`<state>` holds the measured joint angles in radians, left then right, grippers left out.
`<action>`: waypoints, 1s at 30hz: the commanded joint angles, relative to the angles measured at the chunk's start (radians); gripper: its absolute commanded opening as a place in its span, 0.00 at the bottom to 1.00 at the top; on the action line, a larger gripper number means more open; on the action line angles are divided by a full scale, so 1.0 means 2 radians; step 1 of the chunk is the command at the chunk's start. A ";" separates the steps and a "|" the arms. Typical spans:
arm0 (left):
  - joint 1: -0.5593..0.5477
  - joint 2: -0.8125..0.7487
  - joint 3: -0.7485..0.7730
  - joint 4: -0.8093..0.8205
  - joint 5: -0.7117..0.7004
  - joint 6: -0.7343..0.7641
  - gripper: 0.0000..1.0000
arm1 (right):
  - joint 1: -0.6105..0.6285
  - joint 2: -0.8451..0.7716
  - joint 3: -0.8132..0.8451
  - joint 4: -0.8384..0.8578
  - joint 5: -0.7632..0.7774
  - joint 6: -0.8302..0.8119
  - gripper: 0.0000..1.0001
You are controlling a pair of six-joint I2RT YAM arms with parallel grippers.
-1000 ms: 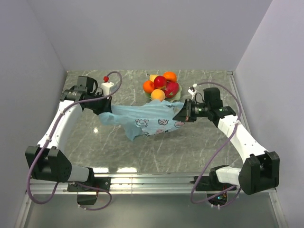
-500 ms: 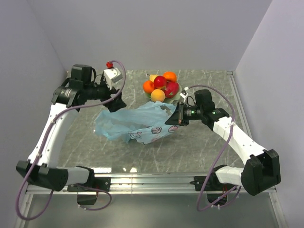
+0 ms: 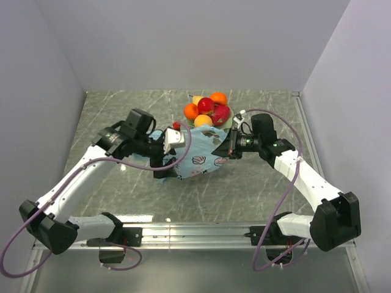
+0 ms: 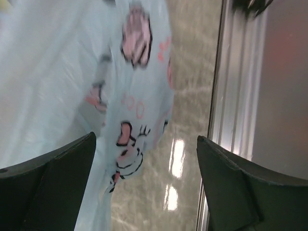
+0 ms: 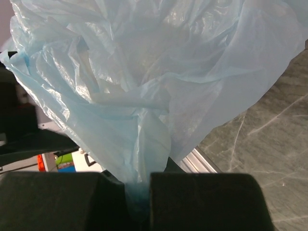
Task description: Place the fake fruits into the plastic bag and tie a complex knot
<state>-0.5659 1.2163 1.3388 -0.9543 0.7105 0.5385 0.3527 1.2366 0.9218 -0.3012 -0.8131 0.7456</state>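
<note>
The fake fruits (image 3: 208, 110), orange, red and yellow balls, are piled on a pale green plate (image 3: 228, 124) at the back of the table. The light-blue plastic bag (image 3: 200, 154) with a pink cartoon print hangs crumpled in front of them. My right gripper (image 3: 230, 145) is shut on a bunched corner of the plastic bag (image 5: 144, 72), pinched between the right gripper's (image 5: 139, 197) dark fingers. My left gripper (image 3: 164, 170) hovers over the bag's left side. The left gripper (image 4: 144, 187) stands wide open, with the printed plastic bag (image 4: 96, 72) drooping past its left finger (image 4: 48, 183), not gripped. No knot is in view.
A metal rail (image 3: 195, 231) runs along the table's near edge, also showing as the metal rail (image 4: 236, 96) beside the left gripper. Grey walls close in the left, back and right sides. Bare marble table (image 3: 244, 189) lies in front of the bag.
The left gripper opened and let go of the bag, then swung from the far left in over the bag. The bag slumped into a heap by the right gripper, which stayed shut.
</note>
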 commanded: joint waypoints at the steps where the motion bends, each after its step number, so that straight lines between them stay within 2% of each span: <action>1: -0.012 0.004 -0.044 0.000 -0.072 0.047 0.91 | -0.007 -0.021 -0.003 0.004 -0.005 -0.005 0.00; 2: -0.012 0.003 -0.050 -0.013 -0.075 0.080 0.83 | -0.011 -0.024 -0.004 -0.006 -0.001 -0.011 0.00; 3: -0.012 0.002 -0.053 -0.030 -0.075 0.101 0.57 | -0.025 -0.025 -0.006 -0.026 0.002 -0.034 0.00; 5: -0.013 -0.004 -0.060 -0.090 -0.068 0.152 0.33 | -0.043 -0.030 -0.003 -0.060 0.029 -0.068 0.00; 6: -0.012 -0.010 -0.063 -0.105 -0.063 0.166 0.14 | -0.060 -0.030 0.001 -0.090 0.038 -0.106 0.00; 7: -0.013 -0.030 -0.072 -0.110 -0.062 0.176 0.07 | -0.067 -0.031 0.004 -0.103 0.045 -0.125 0.00; 8: -0.013 -0.041 -0.076 -0.107 -0.058 0.186 0.02 | -0.068 -0.031 0.008 -0.118 0.054 -0.143 0.07; 9: -0.013 -0.053 -0.080 -0.091 -0.055 0.189 0.00 | -0.068 -0.030 0.023 -0.148 0.073 -0.176 0.15; 11: -0.013 -0.077 -0.084 -0.082 -0.036 0.206 0.00 | -0.067 -0.032 0.038 -0.169 0.093 -0.193 0.57; 12: -0.013 -0.079 -0.080 -0.080 -0.029 0.213 0.00 | -0.067 -0.031 0.066 -0.187 0.115 -0.215 0.71; 14: -0.014 -0.074 -0.072 -0.081 -0.017 0.231 0.00 | -0.067 -0.022 0.108 -0.202 0.133 -0.238 0.84; 15: -0.014 -0.070 -0.067 -0.084 -0.006 0.240 0.00 | -0.065 -0.017 0.158 -0.217 0.141 -0.264 0.85; 16: -0.014 -0.060 -0.055 -0.103 0.000 0.253 0.00 | -0.058 -0.004 0.185 -0.223 0.162 -0.277 0.92; 20: -0.014 -0.048 -0.040 -0.132 0.021 0.337 0.00 | -0.016 0.029 0.306 -0.239 0.180 -0.342 0.93; 24: -0.014 -0.051 -0.046 -0.132 0.021 0.363 0.00 | 0.042 0.057 0.362 -0.251 0.180 -0.435 0.94; 30: -0.015 -0.048 -0.039 -0.121 0.027 0.354 0.01 | 0.151 0.102 0.379 -0.296 0.175 -0.499 0.96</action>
<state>-0.5934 1.1259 1.2198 -1.1919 0.7158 1.2106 0.5720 1.3891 1.6623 -0.7929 -0.4698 -0.1329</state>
